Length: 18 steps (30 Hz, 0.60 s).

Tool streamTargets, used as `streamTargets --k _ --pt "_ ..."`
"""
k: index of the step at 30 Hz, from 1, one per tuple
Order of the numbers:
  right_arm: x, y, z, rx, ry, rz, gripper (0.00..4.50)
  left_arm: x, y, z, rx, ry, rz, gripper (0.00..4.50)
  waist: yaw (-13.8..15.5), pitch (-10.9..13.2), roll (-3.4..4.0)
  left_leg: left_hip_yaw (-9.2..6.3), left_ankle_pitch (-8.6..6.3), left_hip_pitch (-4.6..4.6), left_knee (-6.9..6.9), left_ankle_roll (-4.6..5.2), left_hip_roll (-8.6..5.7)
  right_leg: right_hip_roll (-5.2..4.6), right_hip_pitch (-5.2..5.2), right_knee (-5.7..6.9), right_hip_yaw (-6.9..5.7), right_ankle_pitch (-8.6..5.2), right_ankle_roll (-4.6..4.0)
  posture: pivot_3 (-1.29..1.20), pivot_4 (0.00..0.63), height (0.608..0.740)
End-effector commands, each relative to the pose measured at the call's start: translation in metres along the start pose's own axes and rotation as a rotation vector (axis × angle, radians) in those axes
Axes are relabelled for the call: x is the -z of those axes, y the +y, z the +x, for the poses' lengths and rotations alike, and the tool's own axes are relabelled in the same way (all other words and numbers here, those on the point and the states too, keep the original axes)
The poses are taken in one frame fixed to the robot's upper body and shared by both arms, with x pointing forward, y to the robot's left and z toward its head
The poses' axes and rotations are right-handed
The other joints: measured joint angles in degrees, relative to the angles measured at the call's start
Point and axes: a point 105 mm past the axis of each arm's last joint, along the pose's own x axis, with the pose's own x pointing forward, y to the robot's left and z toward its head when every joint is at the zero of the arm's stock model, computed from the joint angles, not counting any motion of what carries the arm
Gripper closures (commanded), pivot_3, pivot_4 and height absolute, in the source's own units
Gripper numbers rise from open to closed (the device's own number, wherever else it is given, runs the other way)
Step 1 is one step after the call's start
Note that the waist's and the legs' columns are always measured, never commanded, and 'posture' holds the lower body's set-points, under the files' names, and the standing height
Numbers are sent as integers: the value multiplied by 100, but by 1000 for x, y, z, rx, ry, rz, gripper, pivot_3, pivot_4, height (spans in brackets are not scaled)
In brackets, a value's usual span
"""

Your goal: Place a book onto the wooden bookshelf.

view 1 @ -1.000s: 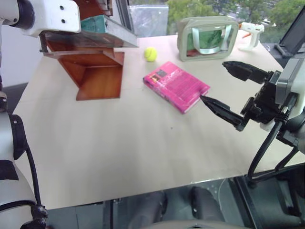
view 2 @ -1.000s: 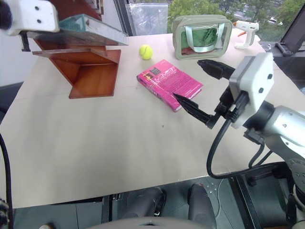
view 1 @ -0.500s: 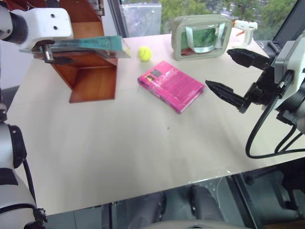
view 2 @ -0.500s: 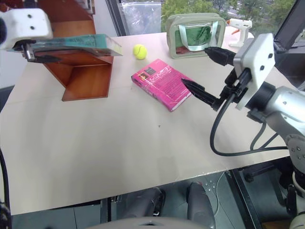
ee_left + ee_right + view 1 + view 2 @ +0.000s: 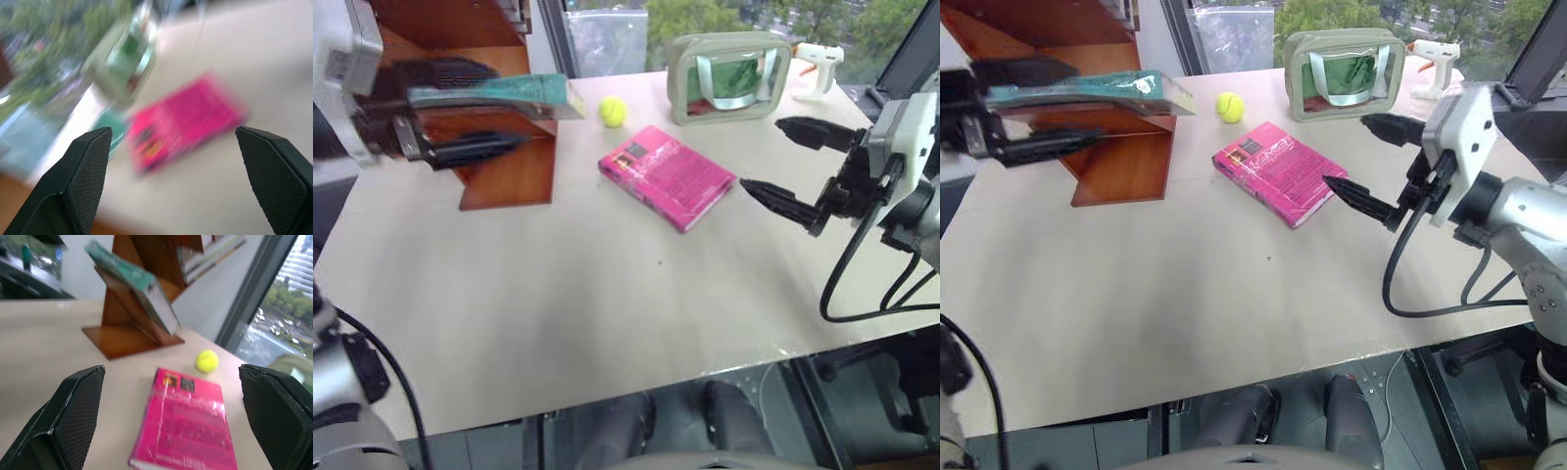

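Having released, the left gripper (image 5: 460,110) is withdrawing, fingers spread, leaving the teal book (image 5: 494,93) resting on the wooden bookshelf (image 5: 509,171) at the table's far-left corner; right gripper (image 5: 798,162) is hovering spread.

A pale table (image 5: 558,313) carries a wooden bookshelf (image 5: 504,157) at its far left, under and behind the left claw (image 5: 460,113), with a teal book (image 5: 494,93) lying flat on its shelf board. A pink book (image 5: 671,176) lies flat just left of the right claw (image 5: 793,162). Beyond it are a yellow ball (image 5: 613,111), a clear pouch (image 5: 729,76) and a white glue gun (image 5: 822,64).
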Motion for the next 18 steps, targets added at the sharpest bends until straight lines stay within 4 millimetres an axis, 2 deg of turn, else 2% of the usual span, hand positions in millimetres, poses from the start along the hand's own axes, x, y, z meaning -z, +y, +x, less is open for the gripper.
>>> streamTargets --k 1,3,5,7,8,10,13,18 --pt "17 4 7 54 36 -9 0 21 -26 31 -62 -133 -129 268 39 -1 1 2 0 1 7 -2 0 -1 2 9 2 0 -1 0 150 740" --pt "31 5 9 100 74 19 0 37 -31 47 -175 -218 -203 268 82 -9 9 9 0 -1 19 -8 3 3 -5 18 11 4 -6 0 150 740" --pt "50 4 9 164 143 -2 0 59 -47 65 -162 -188 -209 268 111 -5 -1 21 -1 9 21 -9 2 2 10 14 22 7 -9 0 150 740" --pt "70 7 3 203 197 50 0 81 -55 77 -192 -176 -301 268 183 -6 -2 21 -2 -1 38 -11 4 8 1 22 21 13 -18 0 150 740" --pt "77 8 -2 224 213 72 0 89 -61 79 -182 -166 -306 123 200 -6 -2 23 -2 1 38 -12 4 9 2 22 24 13 -19 0 150 740" --pt "93 16 -16 238 259 109 0 110 -69 76 -187 -132 -367 123 245 -17 13 26 -2 3 36 -12 6 13 1 22 30 14 -19 0 150 740" --pt "102 23 -38 254 311 124 0 134 -72 64 -230 -33 -343 123 252 -15 25 42 -4 9 26 -13 8 18 -5 23 49 13 -20 0 150 740" --pt "103 36 -81 275 404 134 0 152 -75 29 -217 72 -264 123 272 -19 30 61 -8 23 19 -15 25 34 1 21 71 13 -20 0 150 740"
